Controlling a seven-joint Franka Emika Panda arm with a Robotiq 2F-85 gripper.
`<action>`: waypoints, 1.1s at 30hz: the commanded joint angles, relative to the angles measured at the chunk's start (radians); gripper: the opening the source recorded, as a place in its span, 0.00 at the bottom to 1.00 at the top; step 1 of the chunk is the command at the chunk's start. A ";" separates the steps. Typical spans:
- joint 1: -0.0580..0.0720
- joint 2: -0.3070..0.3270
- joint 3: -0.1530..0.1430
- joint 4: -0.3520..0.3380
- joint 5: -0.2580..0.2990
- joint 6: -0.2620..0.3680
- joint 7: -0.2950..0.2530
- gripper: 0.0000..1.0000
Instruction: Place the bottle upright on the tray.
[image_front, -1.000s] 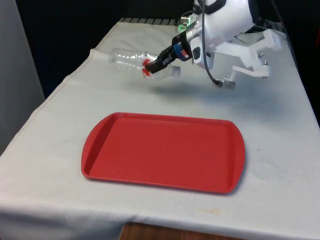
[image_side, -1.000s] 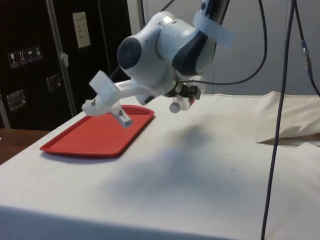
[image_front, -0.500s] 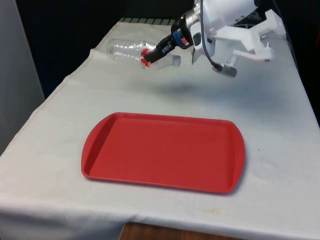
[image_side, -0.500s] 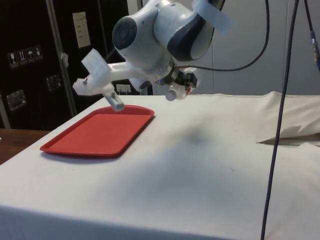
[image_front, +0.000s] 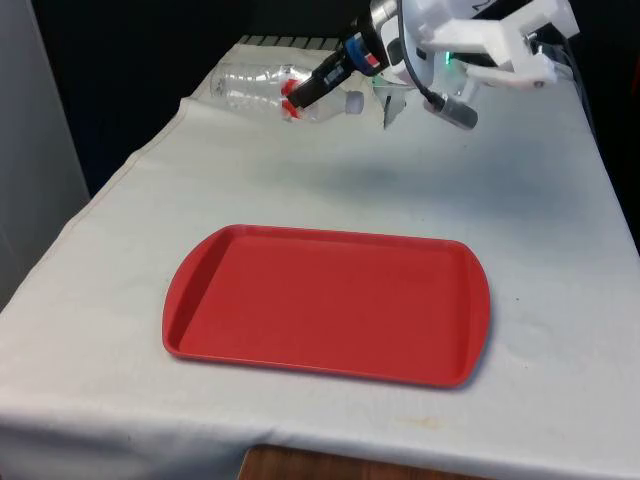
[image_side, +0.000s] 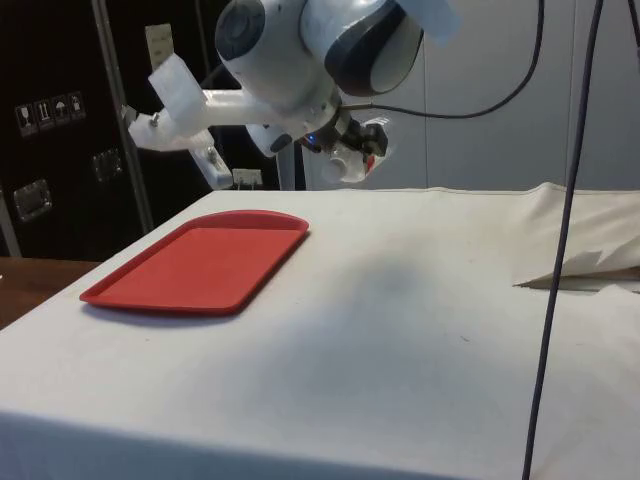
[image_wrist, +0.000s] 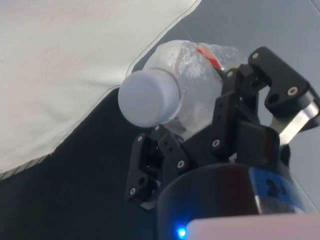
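White cloth (image_front: 540, 250), bottle (image_front: 262, 88) clamped sideways in gripper (image_front: 300, 100), aloft

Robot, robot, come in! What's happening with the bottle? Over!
Pincer shut on bottle, held sideways in the air. Tray bare, waiting. Nothing in the way.

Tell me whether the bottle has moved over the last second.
Yes. In the front view the bottle, clamped in the end effector, has risen and drifted farther from the red tray, which has stayed put.
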 joint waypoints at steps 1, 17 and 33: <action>-0.003 -0.005 0.001 0.004 0.014 0.005 -0.014 0.32; -0.012 -0.015 -0.003 0.035 0.079 0.053 -0.060 0.32; -0.024 -0.020 -0.010 0.044 0.151 0.133 -0.090 0.32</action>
